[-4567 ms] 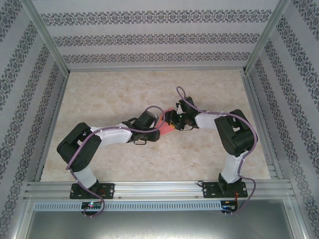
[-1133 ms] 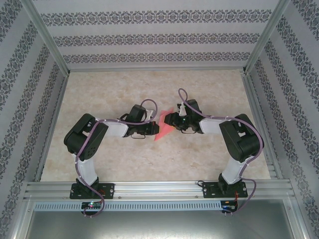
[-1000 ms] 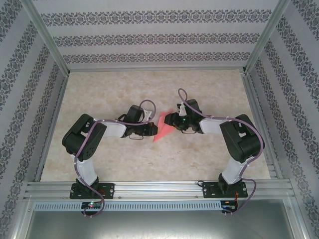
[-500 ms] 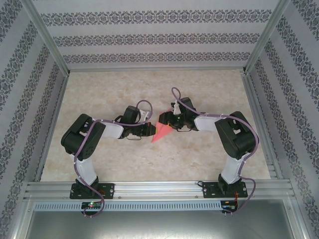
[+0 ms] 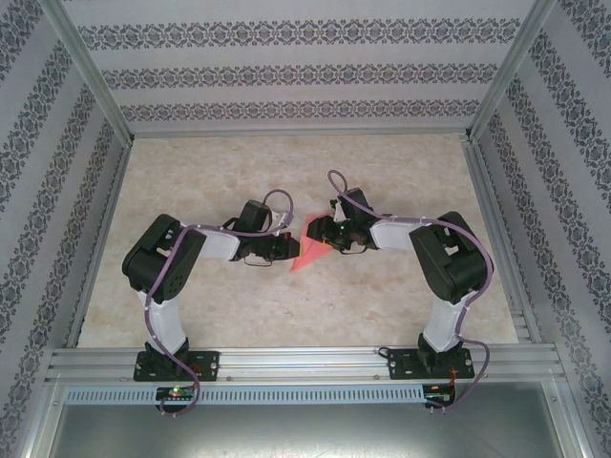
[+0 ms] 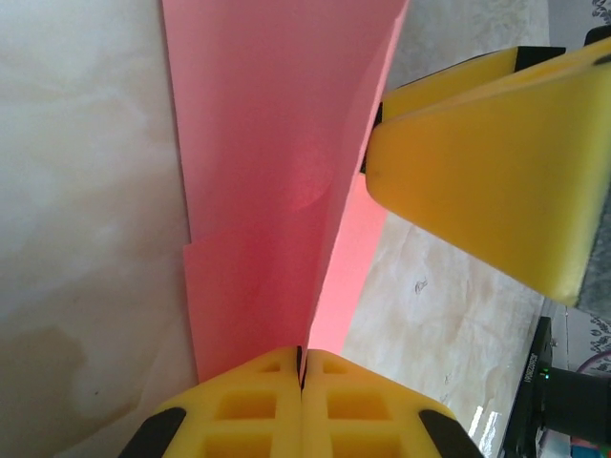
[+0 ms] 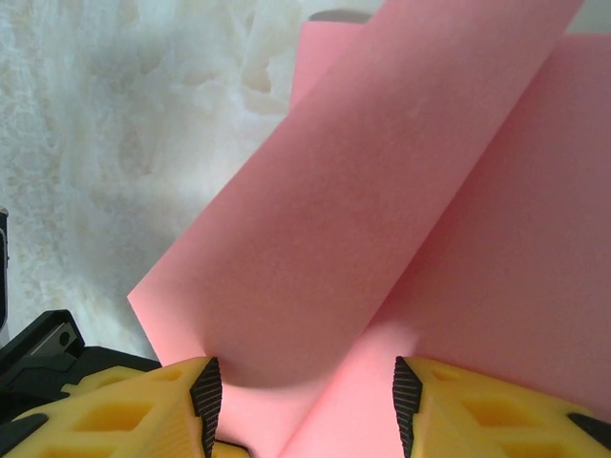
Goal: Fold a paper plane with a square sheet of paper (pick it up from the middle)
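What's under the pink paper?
Marbled table shows beside the paper, so likely table beneath too. The part right under it is covered. The left pincer pinches its edge.

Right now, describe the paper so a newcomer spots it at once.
On the marble-patterned table, look at the middle, where the left claw and right claw face each other. Between them is the paper, partly folded to a point and pinched by the left claw. It alone is salmon pink; the claws have yellow fingers.
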Controlling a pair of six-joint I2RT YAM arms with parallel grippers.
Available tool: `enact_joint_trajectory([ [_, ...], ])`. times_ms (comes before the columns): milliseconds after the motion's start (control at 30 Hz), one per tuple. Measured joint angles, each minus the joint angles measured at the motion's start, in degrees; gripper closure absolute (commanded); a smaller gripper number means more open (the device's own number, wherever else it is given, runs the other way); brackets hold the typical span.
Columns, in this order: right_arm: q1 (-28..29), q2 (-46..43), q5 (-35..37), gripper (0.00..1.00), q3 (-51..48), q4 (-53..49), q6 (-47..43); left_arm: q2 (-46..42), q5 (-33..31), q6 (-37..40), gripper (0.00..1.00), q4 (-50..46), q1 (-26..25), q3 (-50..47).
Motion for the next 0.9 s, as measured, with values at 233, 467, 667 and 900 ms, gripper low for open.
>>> enact_joint_trajectory([
  [233, 0.0, 0.0, 0.94, 0.47, 0.59, -1.4, -0.02, 2.01, 1.92, -0.28, 1.0, -3.67, 0.0, 2.75],
  [467, 0.28, 0.04, 3.1, 0.47, 2.1, -5.05, -0.04, 2.73, 3.48, -0.46, 0.98, -5.25, 0.02, 4.13],
  [667, 1.03, 0.61, 5.22, 0.47, 4.13, -8.48, -0.02, 2.82, 4.2, -0.76, 0.97, -5.38, 0.31, 4.24],
  [900, 1.14, 1.25, 5.55, 0.46, 5.49, -10.36, 0.04, 3.41, 4.48, -1.31, 0.84, -5.4, 0.39, 5.03],
])
